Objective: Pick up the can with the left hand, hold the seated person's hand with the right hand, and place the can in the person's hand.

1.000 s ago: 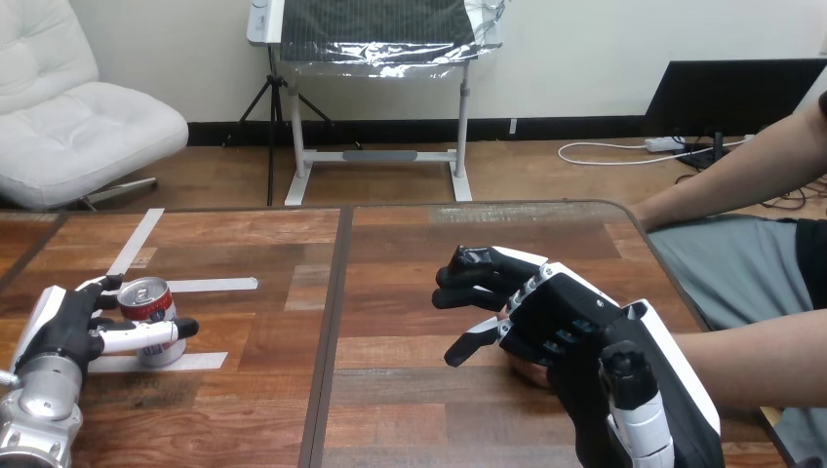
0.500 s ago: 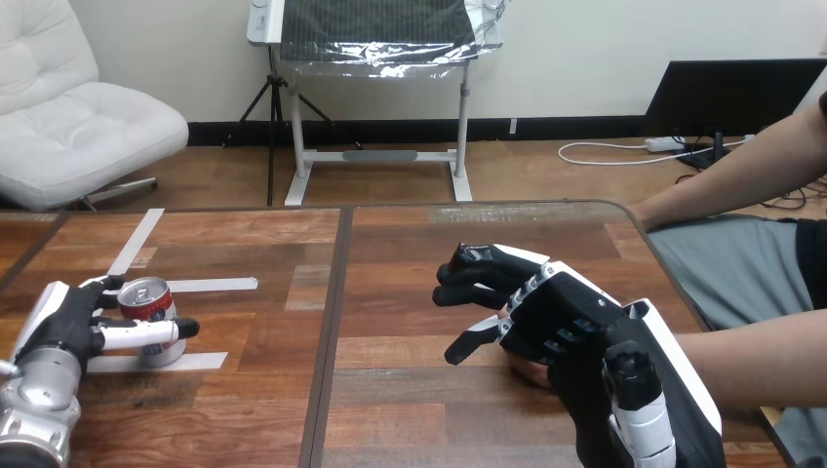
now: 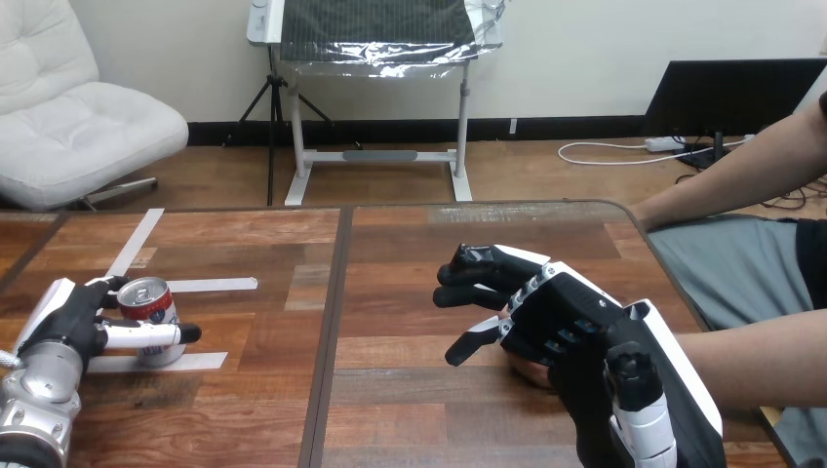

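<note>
Left robot hand open around upright can, not gripping it, at 8 o'clock on tabletop, on a white tape strip. Right robot hand at 4 o'clock, over end of person's forearm; cannot tell whether gripping.

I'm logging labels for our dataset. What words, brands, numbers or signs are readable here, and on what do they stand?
No text can be read.
can, at the left hand: red and white print on its side, too blurred to read.
white tape strips on the table: blank.
</note>
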Robot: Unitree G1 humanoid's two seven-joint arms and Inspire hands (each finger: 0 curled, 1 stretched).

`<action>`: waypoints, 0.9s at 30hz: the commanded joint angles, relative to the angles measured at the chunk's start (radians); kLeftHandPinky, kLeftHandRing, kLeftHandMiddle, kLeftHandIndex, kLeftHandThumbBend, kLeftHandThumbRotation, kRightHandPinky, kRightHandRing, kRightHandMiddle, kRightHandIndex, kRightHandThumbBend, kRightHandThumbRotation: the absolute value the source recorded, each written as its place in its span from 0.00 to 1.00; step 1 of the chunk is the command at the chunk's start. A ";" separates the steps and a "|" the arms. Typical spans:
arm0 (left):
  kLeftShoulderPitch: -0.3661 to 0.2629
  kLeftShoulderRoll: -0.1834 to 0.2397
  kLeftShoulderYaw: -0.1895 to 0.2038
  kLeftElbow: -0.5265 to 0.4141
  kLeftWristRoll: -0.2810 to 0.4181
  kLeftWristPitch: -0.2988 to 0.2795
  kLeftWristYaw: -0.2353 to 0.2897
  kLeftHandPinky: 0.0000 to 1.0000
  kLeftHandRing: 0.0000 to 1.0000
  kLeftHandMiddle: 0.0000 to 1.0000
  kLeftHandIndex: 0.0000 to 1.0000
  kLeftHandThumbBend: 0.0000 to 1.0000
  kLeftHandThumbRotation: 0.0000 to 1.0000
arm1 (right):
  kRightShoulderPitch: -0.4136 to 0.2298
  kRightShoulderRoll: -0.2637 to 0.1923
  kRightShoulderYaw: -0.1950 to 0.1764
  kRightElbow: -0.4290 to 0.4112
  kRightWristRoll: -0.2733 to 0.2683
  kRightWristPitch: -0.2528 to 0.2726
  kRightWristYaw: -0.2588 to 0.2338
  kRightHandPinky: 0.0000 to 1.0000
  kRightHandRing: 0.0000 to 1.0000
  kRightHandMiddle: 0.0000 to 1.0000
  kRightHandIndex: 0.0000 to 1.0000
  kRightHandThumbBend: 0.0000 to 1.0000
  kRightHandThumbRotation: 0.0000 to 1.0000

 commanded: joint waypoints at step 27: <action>-0.096 0.027 -0.057 0.006 0.060 0.006 0.042 0.72 0.80 0.82 0.82 0.84 0.12 | -0.028 0.018 -0.011 -0.036 0.007 -0.035 -0.012 0.52 0.73 0.77 0.75 0.76 0.93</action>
